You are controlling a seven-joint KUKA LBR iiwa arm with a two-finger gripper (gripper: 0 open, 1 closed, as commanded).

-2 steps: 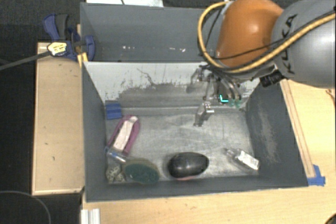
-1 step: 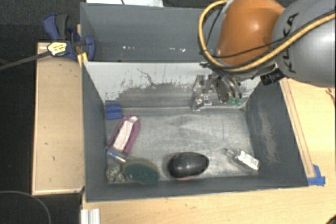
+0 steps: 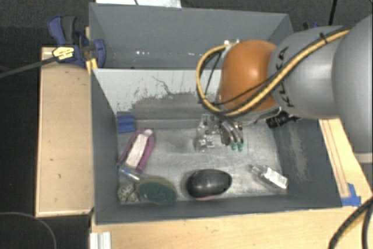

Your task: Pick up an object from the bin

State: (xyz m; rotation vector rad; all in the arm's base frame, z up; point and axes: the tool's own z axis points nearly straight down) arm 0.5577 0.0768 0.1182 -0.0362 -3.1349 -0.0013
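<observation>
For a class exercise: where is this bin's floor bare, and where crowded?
Bare floor: between the pink packet and the gripper, and beyond the silver wrapper on the view's right. Crowded: the lower-left corner, with packet, green disc and dark oval.

Bulky silver-grey arm [image 3: 326, 73] with black lettering; wears a round orange cover [image 3: 247, 73], looped by yellow-and-black cables [image 3: 204, 76]; ends in a small metal gripper [image 3: 221, 140], seemingly green-tipped.
</observation>
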